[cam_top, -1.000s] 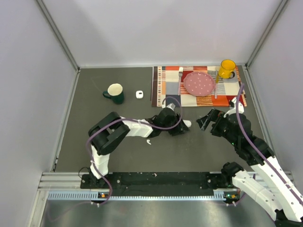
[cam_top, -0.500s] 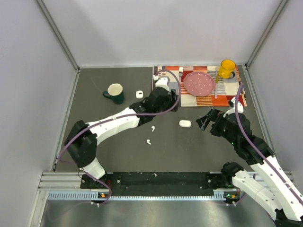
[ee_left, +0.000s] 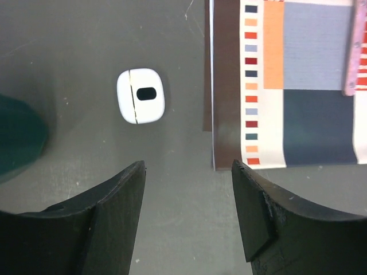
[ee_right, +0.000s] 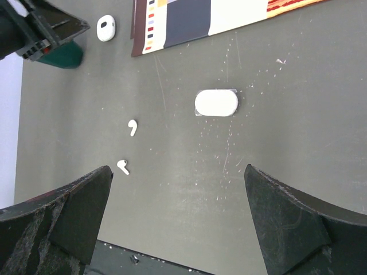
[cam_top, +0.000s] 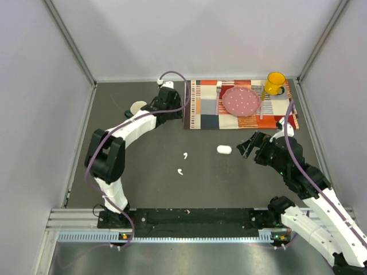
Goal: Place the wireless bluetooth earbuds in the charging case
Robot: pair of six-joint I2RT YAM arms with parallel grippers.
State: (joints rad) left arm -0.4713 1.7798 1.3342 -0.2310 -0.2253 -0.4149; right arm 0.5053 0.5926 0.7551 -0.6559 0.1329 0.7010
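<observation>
Earbuds (cam_top: 185, 155) lie loose on the surface (cam_top: 143, 166), neither in the oval case (ee_right: 216, 102) nor the small case (ee_left: 140, 95), so insertion looks unstarted; left fingers (ee_left: 114, 212) and right fingers (ee_right: 74, 212) are spread, empty.

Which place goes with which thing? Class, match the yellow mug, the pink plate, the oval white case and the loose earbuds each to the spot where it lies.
Things:
1. yellow mug
2. pink plate
3. oval white case
4. loose earbuds

Places:
A. on the bare table, left of the oval case
B. far right corner of the placemat
C. on the bare table, just off the placemat's near edge
D. middle of the placemat

Pairs: 1-B, 2-D, 3-C, 4-A
</observation>
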